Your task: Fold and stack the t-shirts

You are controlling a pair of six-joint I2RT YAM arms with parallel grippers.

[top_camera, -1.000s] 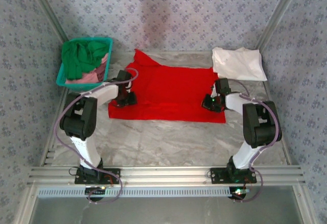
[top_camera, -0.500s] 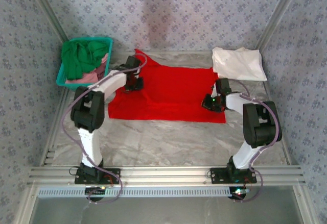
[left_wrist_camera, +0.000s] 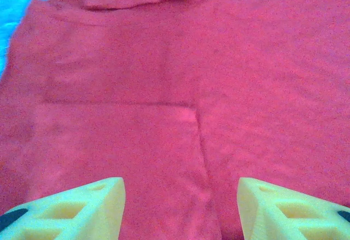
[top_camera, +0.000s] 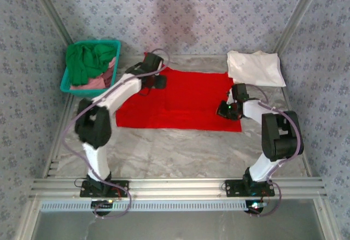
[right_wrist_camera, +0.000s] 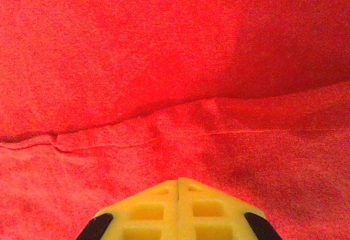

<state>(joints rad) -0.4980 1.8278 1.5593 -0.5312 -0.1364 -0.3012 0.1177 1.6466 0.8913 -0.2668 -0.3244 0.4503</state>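
The left end effector has swung from the near left edge of the red shirt to its far left corner, while the right end effector has kept its place at the shirt's near right corner.

In the left wrist view, the left end effector hangs over the red shirt with its yellow fingers well apart. Flat cloth lies between and ahead of them, with a folded flap at the far edge.

In the right wrist view, the right end effector has its fingers pressed together, low against the red shirt. A hem ridge runs across just ahead of the tips. Whether any cloth is pinched between them cannot be told.

The red shirt lies spread on the marble surface between the two end effectors. A white shirt lies folded beyond the right one. To the left of the left one, a teal basket holds a green shirt and a pink shirt.
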